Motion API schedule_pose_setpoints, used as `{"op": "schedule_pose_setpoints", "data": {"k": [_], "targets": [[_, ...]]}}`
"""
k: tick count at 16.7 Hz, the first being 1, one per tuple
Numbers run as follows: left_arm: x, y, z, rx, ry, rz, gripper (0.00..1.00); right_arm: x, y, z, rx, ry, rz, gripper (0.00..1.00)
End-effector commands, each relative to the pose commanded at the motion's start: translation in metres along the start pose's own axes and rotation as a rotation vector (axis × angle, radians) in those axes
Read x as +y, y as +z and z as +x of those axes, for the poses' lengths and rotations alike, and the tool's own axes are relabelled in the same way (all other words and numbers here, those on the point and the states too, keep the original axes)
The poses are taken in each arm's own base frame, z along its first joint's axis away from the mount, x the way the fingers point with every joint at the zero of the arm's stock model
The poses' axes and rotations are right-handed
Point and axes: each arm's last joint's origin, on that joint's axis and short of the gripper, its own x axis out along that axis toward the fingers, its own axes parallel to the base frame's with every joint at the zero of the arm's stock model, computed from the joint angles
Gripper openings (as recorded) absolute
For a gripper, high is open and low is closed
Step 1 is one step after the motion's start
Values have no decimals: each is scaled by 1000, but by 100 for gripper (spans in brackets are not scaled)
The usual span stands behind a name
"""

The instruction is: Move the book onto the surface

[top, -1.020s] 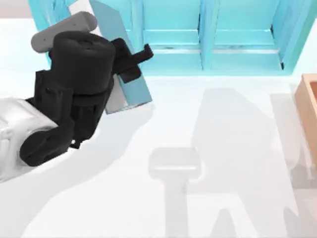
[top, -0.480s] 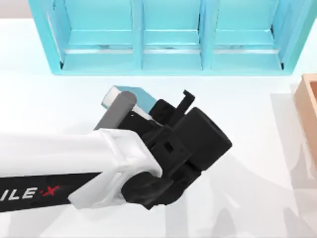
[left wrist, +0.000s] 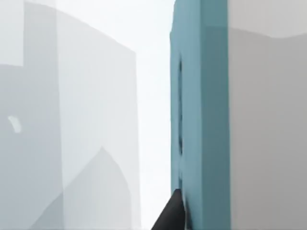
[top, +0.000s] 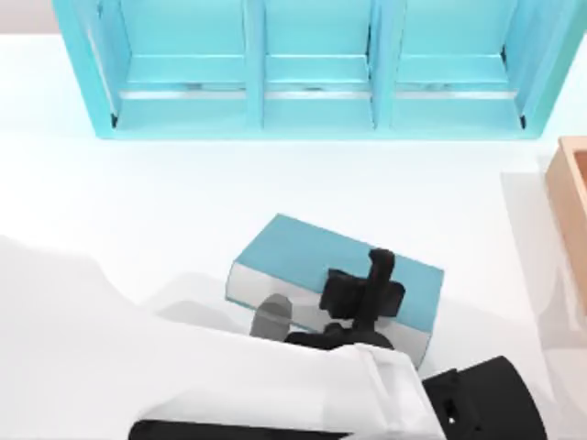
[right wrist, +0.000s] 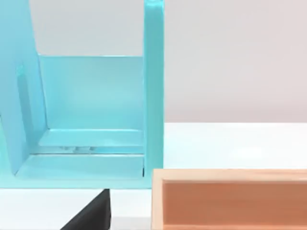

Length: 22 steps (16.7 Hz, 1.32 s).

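Held tilted, book (top: 312,266) within left pincer (top: 365,291).

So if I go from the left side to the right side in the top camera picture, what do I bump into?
Left arm → book, held tilted over the white tabletop, with the left gripper on its right half → tan wooden box at the right edge.
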Motion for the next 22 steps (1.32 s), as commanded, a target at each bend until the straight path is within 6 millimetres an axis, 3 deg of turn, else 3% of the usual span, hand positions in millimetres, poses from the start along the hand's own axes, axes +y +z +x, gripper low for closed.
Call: {"op": "schedule_pose_setpoints", "data": {"k": [7, 22], "targets": [[18, -26, -30, 1, -165, -240, 0, 0, 0, 0, 0, 0, 0, 100], [20, -28, -37, 5, -179, -258, 0, 0, 0, 0, 0, 0, 0, 100]]}}
